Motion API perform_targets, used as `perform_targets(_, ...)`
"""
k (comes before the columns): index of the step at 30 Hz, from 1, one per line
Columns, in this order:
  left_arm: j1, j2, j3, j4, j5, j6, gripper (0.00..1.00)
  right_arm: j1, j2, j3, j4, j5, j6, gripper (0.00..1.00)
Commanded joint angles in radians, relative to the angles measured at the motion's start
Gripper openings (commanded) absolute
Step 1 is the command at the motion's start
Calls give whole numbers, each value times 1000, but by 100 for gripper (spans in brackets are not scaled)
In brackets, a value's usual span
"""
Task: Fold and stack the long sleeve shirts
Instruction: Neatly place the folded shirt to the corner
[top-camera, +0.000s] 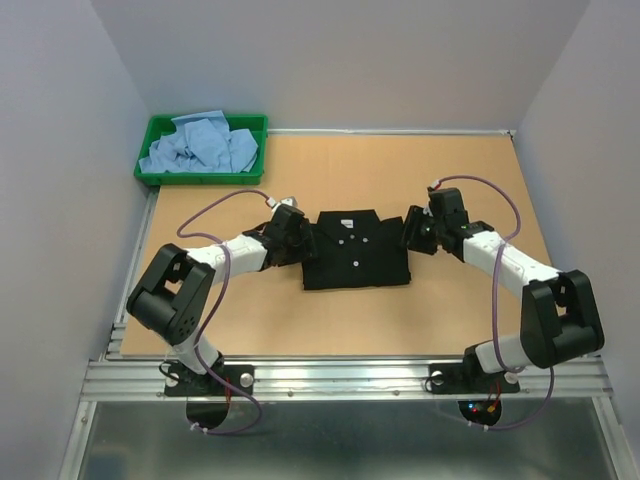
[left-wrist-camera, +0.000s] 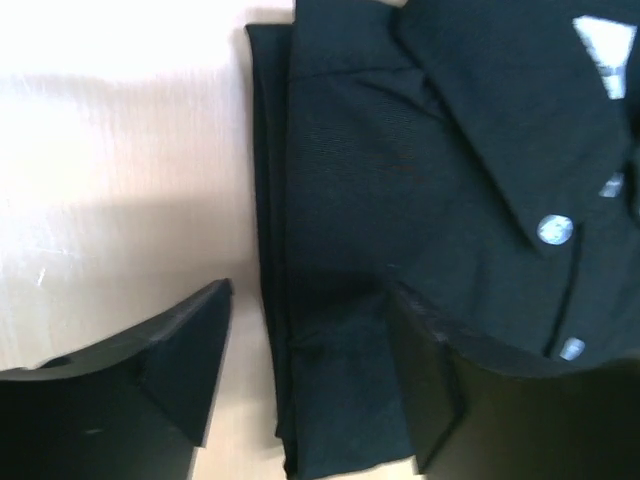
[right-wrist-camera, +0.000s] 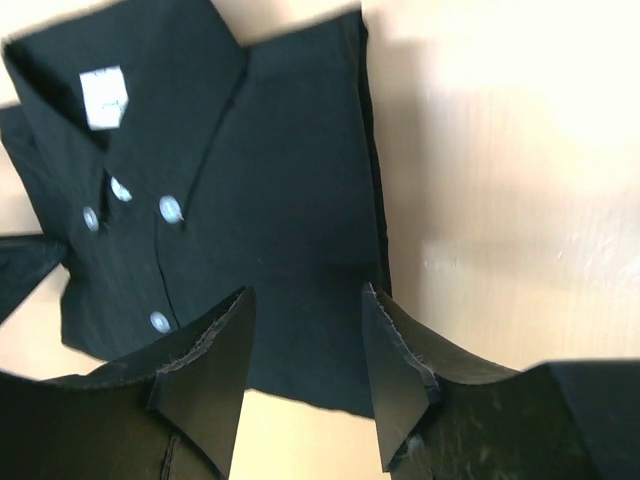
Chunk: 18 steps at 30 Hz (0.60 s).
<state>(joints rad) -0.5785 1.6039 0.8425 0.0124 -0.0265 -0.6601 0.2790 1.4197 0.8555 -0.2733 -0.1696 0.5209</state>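
Status: black shirt (top-camera: 356, 249) folded flat at table (top-camera: 450, 310) ctr, 1 done. L gripper (left-wrist-camera: 310, 290) spread astride its left edge; R gripper (right-wrist-camera: 306, 290) spread over right edge; nothing pinched. Remaining: blue shirts (top-camera: 200, 145) crumpled in green tray (top-camera: 150, 176); fold, stack.

black shirt (top-camera: 357, 250) with pale buttons (left-wrist-camera: 555, 229), light blue shirts (top-camera: 200, 145) in a green tray (top-camera: 190, 180), tan table (top-camera: 460, 180).

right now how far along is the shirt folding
Done: the black shirt lies folded into a neat rectangle mid-table. In hand: the left fingers and right fingers stand open at its two side edges, gripping nothing. Left: the light blue shirts lie crumpled and unfolded in the green tray, and no stack exists yet.
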Motion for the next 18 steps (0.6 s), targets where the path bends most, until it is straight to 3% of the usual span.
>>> perform_targets(1,-9,30,30,15,-36,-41,64,-8,-59,-61,32,-56,17,52)
perform_targets(2,-9,39,24,15,-44,-45,53,-8,-61,-90,40,-51,22,51)
perform_targets(4,-9,39,3,15,-61,-61,42,-9,-71,-117,46,-47,36,49)
perform_targets(7,-9,36,-20,17,-72,-67,38,-9,-71,-177,59,-51,47,46)
perform_targets(10,-9,36,-34,14,-88,-62,26,-9,-64,-234,86,-71,54,36)
perform_targets(14,2,44,-34,-5,-116,-49,22,-9,-33,-291,157,-131,70,12)
perform_targets(18,46,34,-33,-48,-148,-21,22,-8,7,-335,245,-228,109,5)
